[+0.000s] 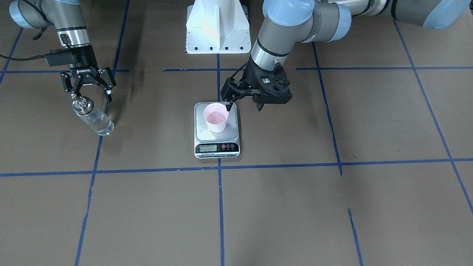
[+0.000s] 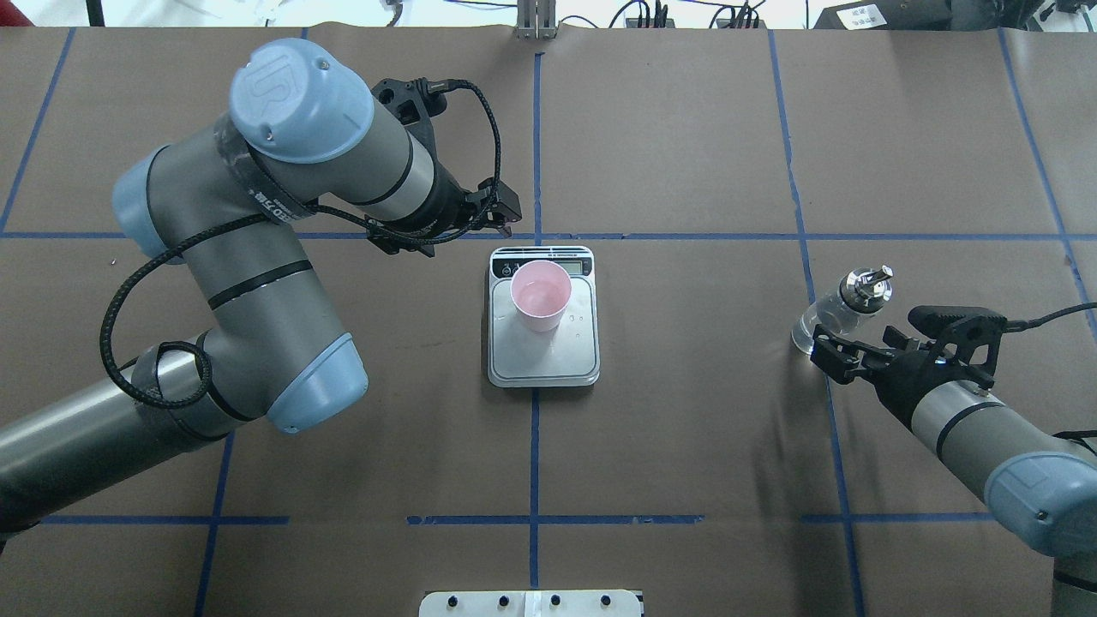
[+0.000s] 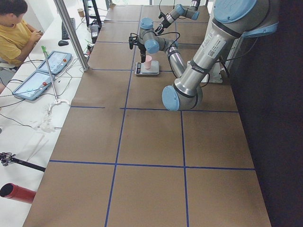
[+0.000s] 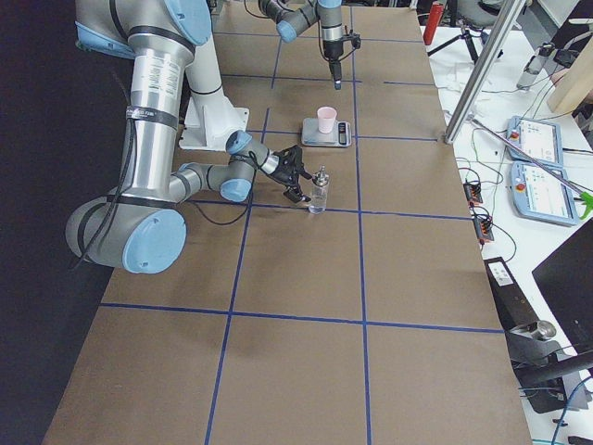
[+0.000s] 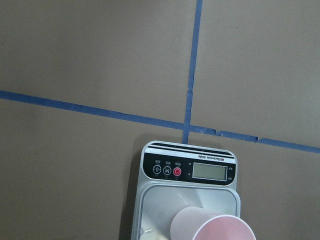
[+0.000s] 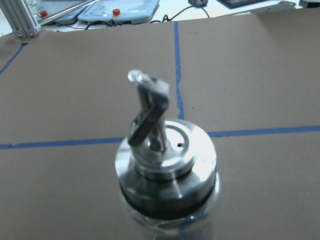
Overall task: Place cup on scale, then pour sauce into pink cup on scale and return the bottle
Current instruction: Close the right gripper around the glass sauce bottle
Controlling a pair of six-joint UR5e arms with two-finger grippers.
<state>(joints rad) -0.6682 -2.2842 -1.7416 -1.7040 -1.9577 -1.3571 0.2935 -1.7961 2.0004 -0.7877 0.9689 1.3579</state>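
The cup [image 1: 216, 118] stood on the scale [image 1: 233, 133]. The left pincer [image 2: 506, 218] hung open near it; the right pincer [image 1: 90, 94] was open beside the bottle [image 1: 94, 120].

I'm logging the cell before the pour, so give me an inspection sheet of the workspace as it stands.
Surface: brown table marked with a blue tape grid.
Job's things: cup upright on the scale; bottle standing on the table at the robot's right, cap on.
Clutter: nothing seen.
Grippers: left gripper open beside the cup's rim, not gripping it; right gripper open at the bottle's cap.
Cables: black cable looped along the left arm; second cable at the right wrist.
Surroundings: operator seated by control tablets.
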